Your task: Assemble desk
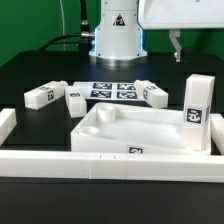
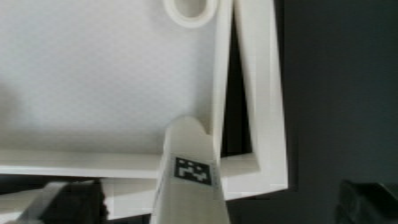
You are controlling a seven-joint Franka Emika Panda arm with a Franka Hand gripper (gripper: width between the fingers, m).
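The white tray-like tabletop (image 1: 135, 130) lies flat in the middle of the table, hollow side up, and one round corner socket (image 2: 191, 8) shows in the wrist view. One white leg (image 1: 197, 103) stands upright at its corner on the exterior view's right, tag facing the camera. From the wrist I look down its length (image 2: 192, 175). My gripper (image 1: 178, 55) hangs open above the leg without touching it. In the wrist view the gripper (image 2: 214, 207) has its dark fingers (image 2: 63, 205) wide on either side of the leg's top. Three more legs (image 1: 40, 96) (image 1: 73, 98) (image 1: 155, 93) lie behind the tabletop.
The marker board (image 1: 112, 90) lies flat between the loose legs, in front of the robot's base (image 1: 118, 40). Long white border bars run along the front (image 1: 100, 165), the exterior view's left (image 1: 6, 125) and its right (image 1: 218, 135).
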